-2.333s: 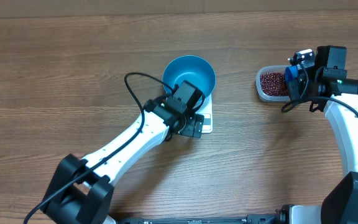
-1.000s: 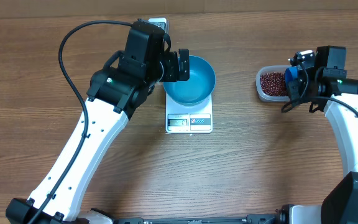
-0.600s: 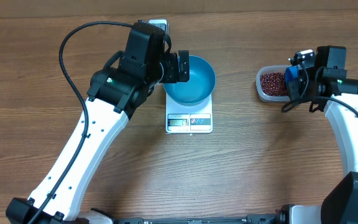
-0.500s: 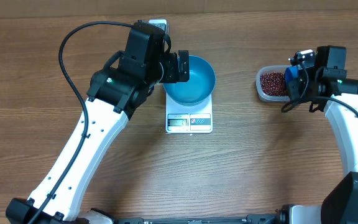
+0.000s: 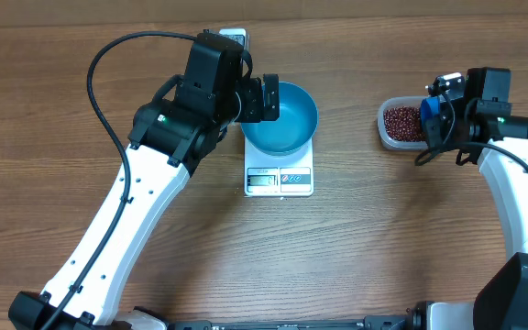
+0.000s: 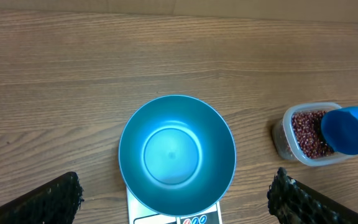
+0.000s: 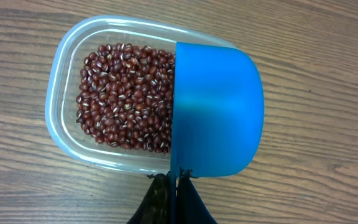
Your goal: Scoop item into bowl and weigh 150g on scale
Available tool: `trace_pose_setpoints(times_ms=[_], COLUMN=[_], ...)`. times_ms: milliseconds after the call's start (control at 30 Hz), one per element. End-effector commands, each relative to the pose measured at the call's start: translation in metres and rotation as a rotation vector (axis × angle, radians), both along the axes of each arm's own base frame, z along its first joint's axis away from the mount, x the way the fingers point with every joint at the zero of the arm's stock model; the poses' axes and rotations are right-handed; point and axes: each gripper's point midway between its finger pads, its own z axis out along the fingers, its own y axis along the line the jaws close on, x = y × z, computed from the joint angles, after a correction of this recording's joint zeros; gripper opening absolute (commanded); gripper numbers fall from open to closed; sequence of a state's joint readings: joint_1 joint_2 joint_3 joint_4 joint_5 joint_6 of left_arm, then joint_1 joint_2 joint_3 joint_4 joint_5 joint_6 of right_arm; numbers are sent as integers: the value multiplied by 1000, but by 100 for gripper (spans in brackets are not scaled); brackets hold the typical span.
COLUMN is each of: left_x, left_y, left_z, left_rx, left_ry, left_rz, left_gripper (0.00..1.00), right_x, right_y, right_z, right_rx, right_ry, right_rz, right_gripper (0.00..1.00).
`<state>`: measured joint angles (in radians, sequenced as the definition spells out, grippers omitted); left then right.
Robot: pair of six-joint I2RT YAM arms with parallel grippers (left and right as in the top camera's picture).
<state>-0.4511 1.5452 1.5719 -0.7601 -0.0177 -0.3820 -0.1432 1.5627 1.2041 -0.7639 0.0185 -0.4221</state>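
Observation:
The blue bowl (image 5: 287,119) stands on the white scale (image 5: 280,180), and its inside (image 6: 176,155) holds nothing. My left gripper (image 5: 267,98) hovers above the bowl's left rim, open wide, its fingertips (image 6: 67,190) far apart with nothing between them. My right gripper (image 7: 178,179) is shut on the thin handle of a small blue scoop (image 7: 216,112). The scoop hangs over the right end of a clear tub (image 7: 59,118) full of dark red-brown beans (image 7: 126,93). No beans show on the scoop's blue face.
The tub (image 5: 389,128) sits at the right of the table, about a bowl's width from the scale. A small white part of the left gripper shows near the far edge. Bare wooden tabletop surrounds the scale.
The left arm rose from low over the scale's front to high beside the bowl's left rim, then held still for the last second. The right arm has not moved.

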Motion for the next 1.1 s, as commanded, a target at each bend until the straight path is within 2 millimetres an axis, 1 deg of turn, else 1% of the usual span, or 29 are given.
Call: trace_pose_setpoints(times_ms=[0,167,233,267,367,433,500,600,667,767,867,1067], left_x=[1,0,-4,-10,-31,-48,-70,-90,-97,-102,-106,-124], left_y=[-3,-5,-11,-14,-15,-10,-4,2,2,0,-8,-28], left_z=[4,4,3,-1,-18,-31,-44,-55,-59,-69,-84,-120], left_rx=[-5,-12,-34,-43,-41,-21,4,37,62,116,162,188], left_ry=[-9,-5,14,40,154,243,348,438,460,457,447,473], left_rz=[-15,-24,-55,-75,-116,-124,-132,-134,-140,-145,-163,-224], left_gripper=[99,100,99,99,100,100,99,99,99,99,100,99], right_x=[10,7,6,5,6,7,9,10,10,10,10,10], right_y=[-1,-1,-1,-1,-1,-1,-1,-1,-1,-1,-1,-1], right_z=[13,11,10,10,10,11,12,13,13,13,13,13], right_rx=[-6,-5,-4,-4,-4,-5,-6,-7,-7,-7,-6,-7], right_ry=[-41,-29,-21,-20,-21,-28,-38,-43,-43,-43,-42,-43], right_rz=[-3,-3,-3,-3,-3,-3,-3,-3,-3,-3,-3,-3], right_gripper=[4,4,4,4,4,4,4,4,4,4,4,4])
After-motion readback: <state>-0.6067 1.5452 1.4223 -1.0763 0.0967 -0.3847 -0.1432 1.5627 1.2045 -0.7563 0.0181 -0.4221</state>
